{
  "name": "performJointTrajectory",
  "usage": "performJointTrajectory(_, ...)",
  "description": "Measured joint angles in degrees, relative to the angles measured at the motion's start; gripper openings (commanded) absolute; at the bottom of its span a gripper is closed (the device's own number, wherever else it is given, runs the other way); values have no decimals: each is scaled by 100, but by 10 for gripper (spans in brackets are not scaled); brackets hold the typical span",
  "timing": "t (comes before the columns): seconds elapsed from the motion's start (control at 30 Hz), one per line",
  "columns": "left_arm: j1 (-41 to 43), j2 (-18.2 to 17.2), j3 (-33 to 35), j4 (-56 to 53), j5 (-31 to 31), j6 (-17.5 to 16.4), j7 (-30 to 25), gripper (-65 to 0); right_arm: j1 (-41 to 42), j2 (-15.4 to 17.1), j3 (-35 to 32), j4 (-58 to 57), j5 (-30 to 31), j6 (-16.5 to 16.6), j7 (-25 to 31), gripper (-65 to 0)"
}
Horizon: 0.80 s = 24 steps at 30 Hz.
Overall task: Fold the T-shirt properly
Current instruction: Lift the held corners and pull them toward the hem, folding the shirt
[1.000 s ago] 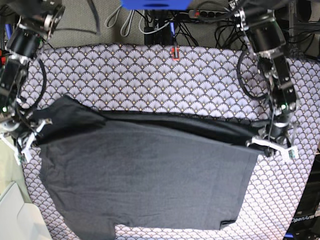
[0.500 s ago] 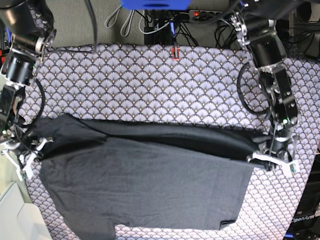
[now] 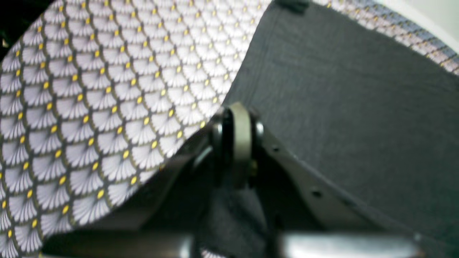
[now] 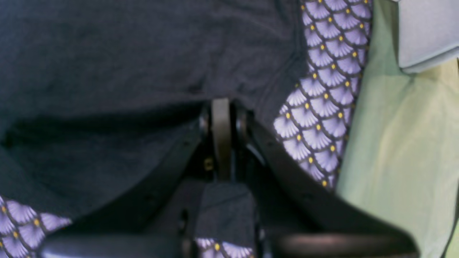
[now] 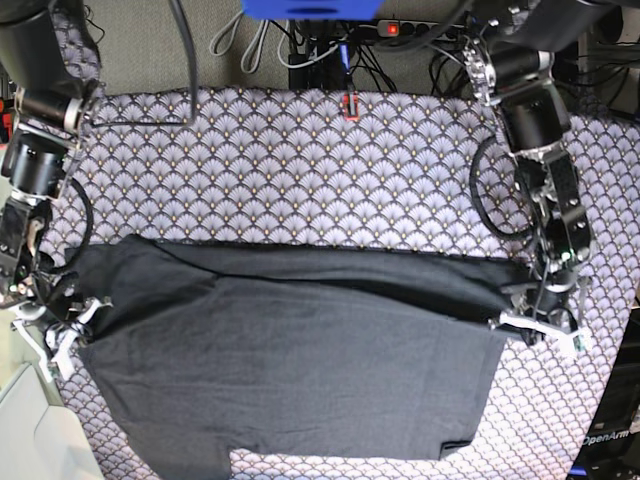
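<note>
The dark charcoal T-shirt (image 5: 300, 350) lies across the near half of the fan-patterned tablecloth (image 5: 300, 170), with its far part folded over toward the front. My left gripper (image 5: 535, 325) is shut on the shirt's folded edge at the right side. In the left wrist view the closed fingertips (image 3: 236, 143) pinch the dark edge of the shirt (image 3: 351, 107). My right gripper (image 5: 65, 335) is shut on the shirt's edge at the left side. In the right wrist view it (image 4: 220, 136) pinches the cloth (image 4: 125, 53). No print shows.
A small red object (image 5: 349, 105) sits at the table's far edge, with cables behind it. A pale box (image 5: 25, 430) stands off the table's front left corner; it also shows in the right wrist view (image 4: 426, 32). The tablecloth's left edge (image 4: 315, 125) is close to my right gripper.
Both grippers have moved toward the table's front, drawing the shirt's folded far edge further over the lower part. The fold line now lies lower and straighter.
</note>
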<state>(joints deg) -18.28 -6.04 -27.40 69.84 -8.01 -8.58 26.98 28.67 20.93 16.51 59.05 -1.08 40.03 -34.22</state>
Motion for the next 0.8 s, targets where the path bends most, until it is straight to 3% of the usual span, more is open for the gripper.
performJointTrajectory(0.23, -162, -7, -17, 0, 2, 0, -2, -646, -9, -9, -87, -11, -20, -83, 210, -650)
performJointTrajectory(0.43, -181, -144, -17, 0, 2, 17, 22, -646, -15, -13, -39, -20, -452, -85, 407, -650)
performJointTrajectory(0.8, -219, -122, -15, -111, -2, 15, 2, -645, 0, -50, -42, -20, -468, -85, 431, -650)
